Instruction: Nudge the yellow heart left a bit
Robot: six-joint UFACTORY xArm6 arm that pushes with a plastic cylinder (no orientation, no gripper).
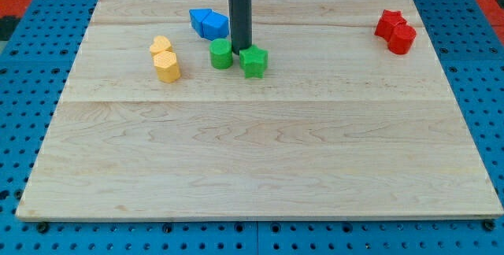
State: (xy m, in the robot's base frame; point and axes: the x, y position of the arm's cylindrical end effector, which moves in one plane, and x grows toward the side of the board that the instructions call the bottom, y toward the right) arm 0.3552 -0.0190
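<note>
The yellow heart (161,46) lies on the wooden board at the view's upper left, touching a yellow hexagon-like block (167,66) just below it. My tip (239,50) stands between the green round block (221,53) on its left and the green star (253,61) on its right. The tip is well to the right of the yellow heart, about a hand's width away, with the green round block between them. Two blue blocks (209,24) sit just above and left of the rod.
Two red blocks (395,31) sit together near the board's upper right corner. The wooden board (252,153) rests on a blue perforated table; its edges frame all blocks.
</note>
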